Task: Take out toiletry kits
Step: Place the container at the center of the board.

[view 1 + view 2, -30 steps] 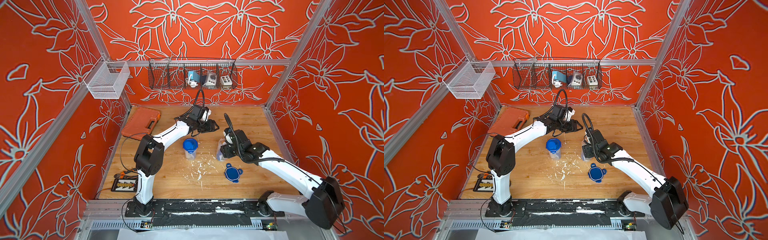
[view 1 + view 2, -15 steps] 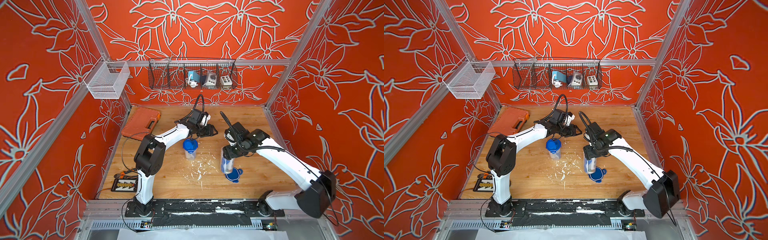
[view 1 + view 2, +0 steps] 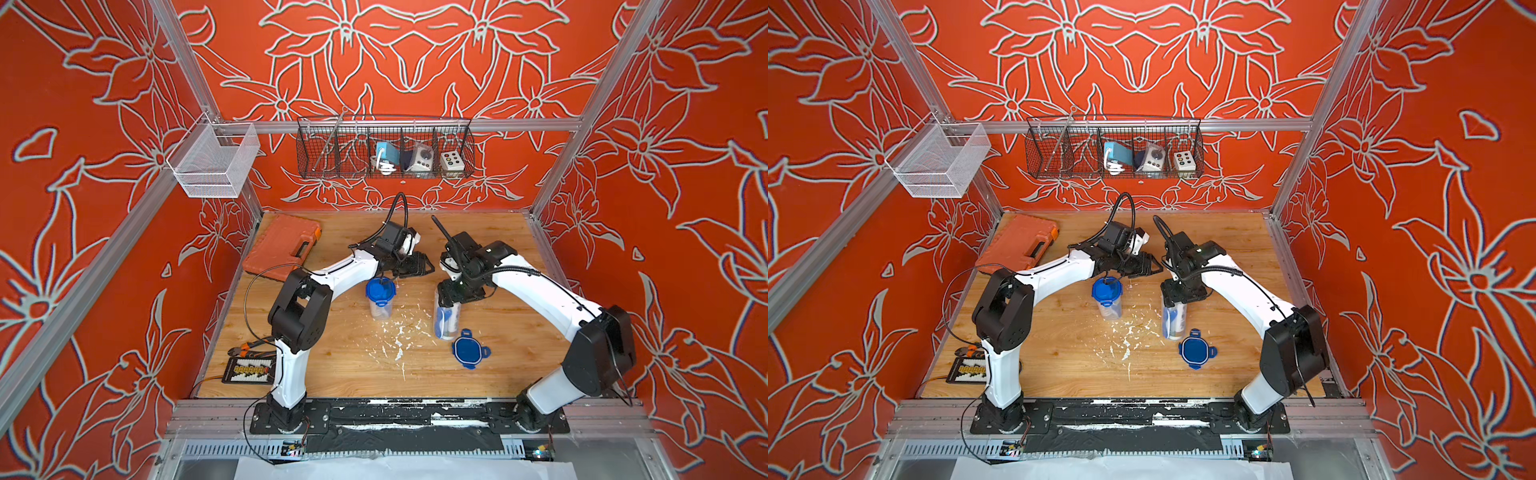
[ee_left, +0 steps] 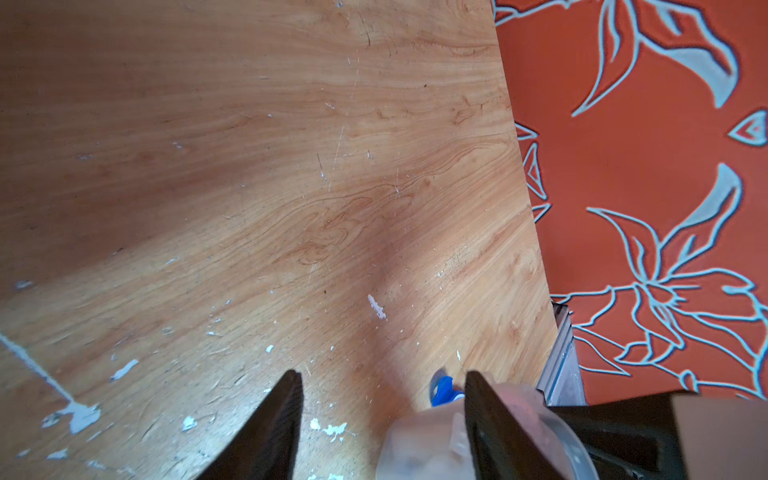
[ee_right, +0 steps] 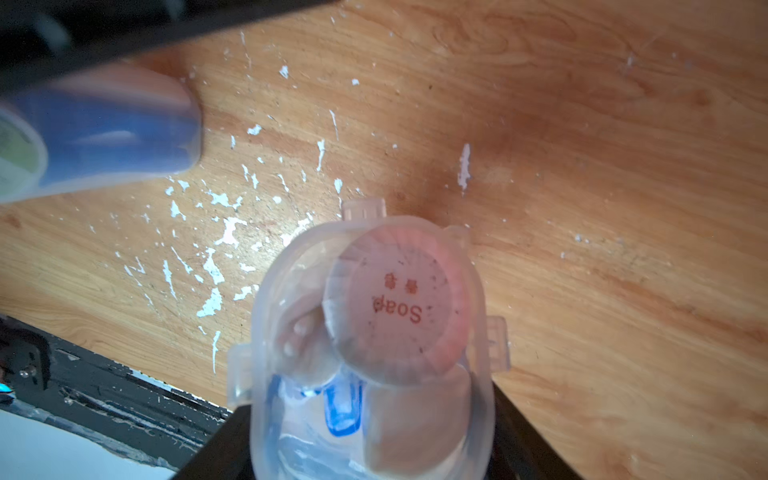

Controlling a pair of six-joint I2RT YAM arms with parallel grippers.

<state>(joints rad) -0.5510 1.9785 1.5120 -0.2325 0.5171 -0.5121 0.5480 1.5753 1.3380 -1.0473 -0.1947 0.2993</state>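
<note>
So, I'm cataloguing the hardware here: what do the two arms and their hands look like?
They match. The left arm and right arm have glossy white links joined by bulky black joint housings. A black cable rises from each wrist. The left hand and right hand are black, with flat fingers tapering to narrow tips.

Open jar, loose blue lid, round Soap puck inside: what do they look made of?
open jar: clear, slightly frosted plastic by the look; contents show through, moulded rim tabs.
blue lid: probably opaque plastic, smooth; moulded tabs.
Soap puck: wrapped in thin pleated film or paper, printed lettering; which one, unclear.
</note>
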